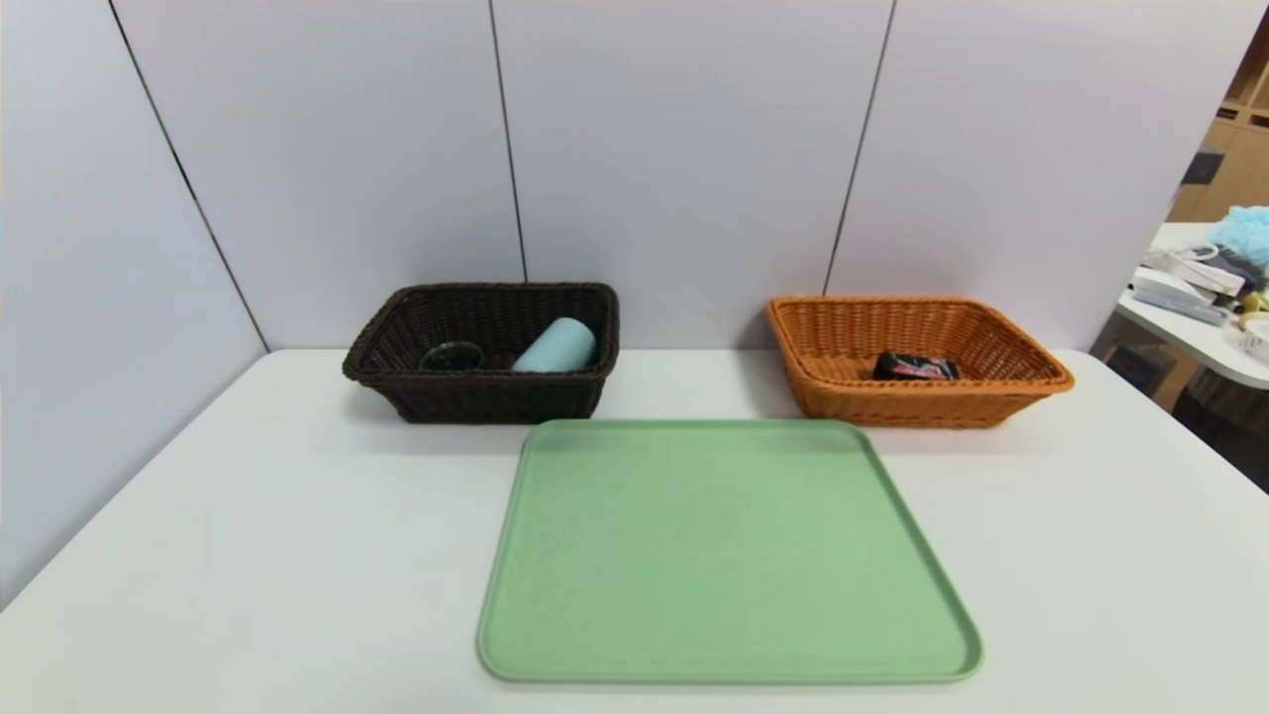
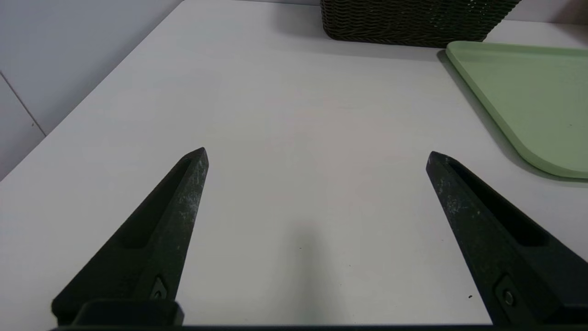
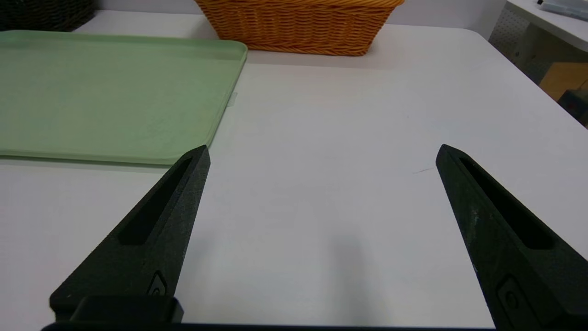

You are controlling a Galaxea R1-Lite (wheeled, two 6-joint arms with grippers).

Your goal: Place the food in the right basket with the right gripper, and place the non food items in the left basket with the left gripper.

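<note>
— What does my head view give you?
— I see a dark brown, almost black, rectangular wicker basket [image 1: 501, 399] standing on the white table [image 1: 248, 555], over on my left near the pale wall panels [image 1: 674, 159]. In it lies a blue-grey plastic tumbler [image 1: 557, 347], tipped over at the right-hand end, with a small clear glass cup with a dark rim [image 1: 452, 357] toward the other end, partly hidden by the basket's front rim.
— And the food?
— The small black packet with red-pink and pale markings [image 1: 916, 368] is inside the orange rectangular wicker basket with a flared rim [image 1: 917, 405], on my right. Nearer me, between and in front of the two baskets, the flat green tray [image 1: 724, 555] lies bare.
— Left wrist view?
— I have my left gripper [image 2: 317, 149] over the table, left of the tray. Its claw is spread wide, with only white tabletop showing between the tips. The dark basket's lower wall and a corner of the tray show beyond.
— And the right?
— In the right wrist view, my right gripper [image 3: 324, 145] is over the table to the right of the tray, also wide and holding nothing. Beyond it I can see the orange basket's front, but I can't see into it from there.
</note>
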